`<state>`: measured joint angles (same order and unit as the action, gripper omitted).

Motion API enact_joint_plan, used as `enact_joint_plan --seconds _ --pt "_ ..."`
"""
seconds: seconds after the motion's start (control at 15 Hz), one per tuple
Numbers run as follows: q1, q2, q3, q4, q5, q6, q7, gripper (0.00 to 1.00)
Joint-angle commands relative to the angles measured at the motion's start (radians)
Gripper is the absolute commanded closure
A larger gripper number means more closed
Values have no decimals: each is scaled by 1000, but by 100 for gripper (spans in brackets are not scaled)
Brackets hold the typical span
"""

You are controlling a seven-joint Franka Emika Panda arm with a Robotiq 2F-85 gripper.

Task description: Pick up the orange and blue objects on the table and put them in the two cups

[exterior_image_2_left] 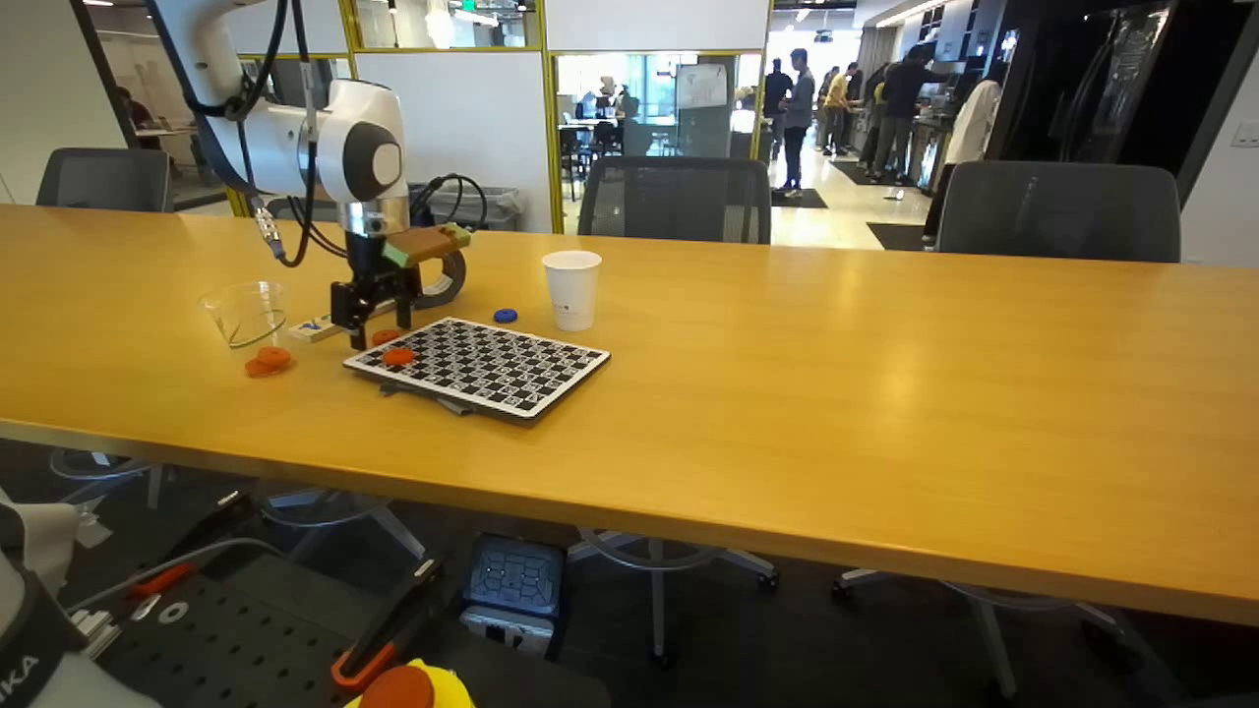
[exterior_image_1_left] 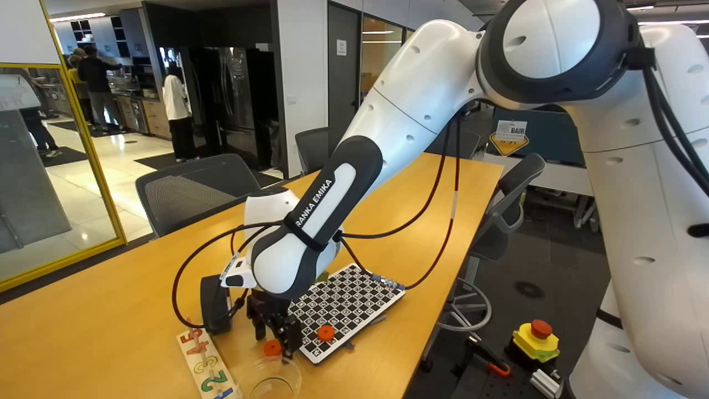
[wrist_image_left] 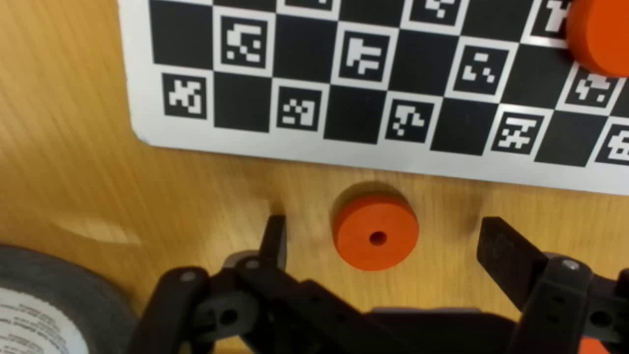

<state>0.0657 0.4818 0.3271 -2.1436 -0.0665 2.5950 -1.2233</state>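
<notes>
Gripper point(wrist_image_left: 383, 238): fingers point(wrist_image_left: 511, 260) stood wide apart!
Orange disc point(wrist_image_left: 376, 233): sat between them on the table point(wrist_image_left: 69, 147)!
Arm point(exterior_image_1_left: 410, 105): "RANKA EMIKA" blazed (strap point(exterior_image_1_left: 310, 241) just beside).
Sign point(exterior_image_1_left: 509, 136): read "BAIR"!
Wooden strip point(exterior_image_1_left: 207, 363): green 2 showed.

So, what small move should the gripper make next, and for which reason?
I would probably close the gripper gently on the orange disc between its open fingers: in the wrist view it sits roughly midway, touching neither. In both exterior views the fingers seem low beside it, though exact height is hard to judge.
</notes>
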Motion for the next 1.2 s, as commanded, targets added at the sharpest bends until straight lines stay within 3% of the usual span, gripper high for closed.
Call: enact_joint_plan --seconds 0.0,0.47,0.73,1.13 --pt "8 5 -4 24 5 -15 6 26" --pt "6 8 -3 40 9 -17 4 80" --pt "2 -3 0 38 18 -27 8 78" --pt "63 -128 -25 -32 -15 -9 188 79"
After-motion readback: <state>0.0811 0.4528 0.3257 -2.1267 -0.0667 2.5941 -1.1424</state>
